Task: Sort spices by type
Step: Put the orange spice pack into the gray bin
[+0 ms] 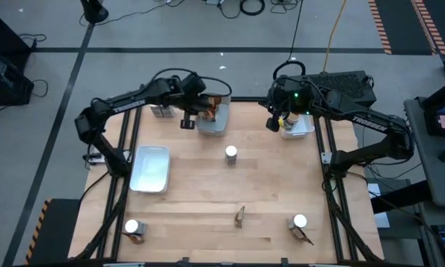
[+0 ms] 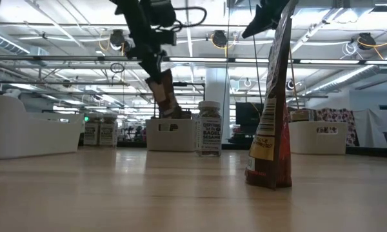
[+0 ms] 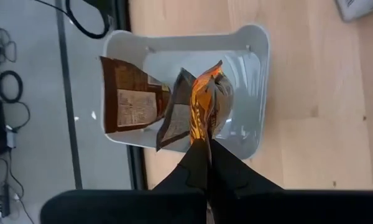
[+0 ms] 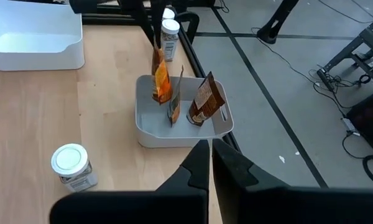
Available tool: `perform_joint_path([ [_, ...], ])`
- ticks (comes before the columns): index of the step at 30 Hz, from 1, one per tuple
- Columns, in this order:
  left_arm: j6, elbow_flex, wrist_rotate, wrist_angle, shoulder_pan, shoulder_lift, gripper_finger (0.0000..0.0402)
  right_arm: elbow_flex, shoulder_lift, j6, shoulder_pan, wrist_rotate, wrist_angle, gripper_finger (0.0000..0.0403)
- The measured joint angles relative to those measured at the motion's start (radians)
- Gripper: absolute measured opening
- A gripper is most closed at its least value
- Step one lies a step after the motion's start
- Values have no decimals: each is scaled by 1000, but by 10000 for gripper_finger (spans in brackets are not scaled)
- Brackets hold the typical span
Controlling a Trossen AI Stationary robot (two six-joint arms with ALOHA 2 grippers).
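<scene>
Sorting partly done: left gripper [image 3: 206, 152], jaws clamped on an orange packet [image 3: 206, 106], holds it above the far tray [image 3: 256, 74] holding two packets; right gripper [image 4: 211, 163] shut, empty; jars [image 1: 231, 153] and three packets [image 1: 240, 216] remain loose on the surface.

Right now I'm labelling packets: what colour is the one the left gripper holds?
Orange and dark brown flat packet, pinched by the left gripper; clearest in the left wrist view.

Light wooden table [image 1: 200, 211], white trays [image 1: 150, 169] on it, white-capped jars [image 1: 231, 154], standing packets [image 1: 239, 216]
</scene>
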Motion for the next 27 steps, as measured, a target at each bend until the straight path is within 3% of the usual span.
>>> perform_joint_path([
  [27,183,0,-148,69,3,244,0,0,0,20,0,0,-50,0],
])
